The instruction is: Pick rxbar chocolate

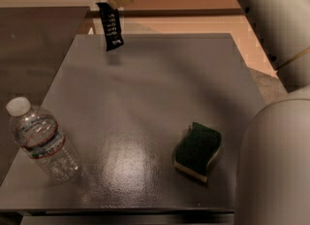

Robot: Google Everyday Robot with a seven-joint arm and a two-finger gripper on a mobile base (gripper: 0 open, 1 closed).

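Note:
The rxbar chocolate (111, 26) is a narrow black wrapper with rows of white lettering. It hangs upright in the air above the far left part of the grey table (155, 98). My gripper (113, 2) is at the top of the view, just above the bar, and is shut on the bar's top end. The arm reaches in from the upper right.
A clear water bottle (41, 141) with a white cap stands upright at the front left of the table. A green-and-yellow sponge (197, 151) sits at the front right. The robot's white body (276, 166) fills the right edge.

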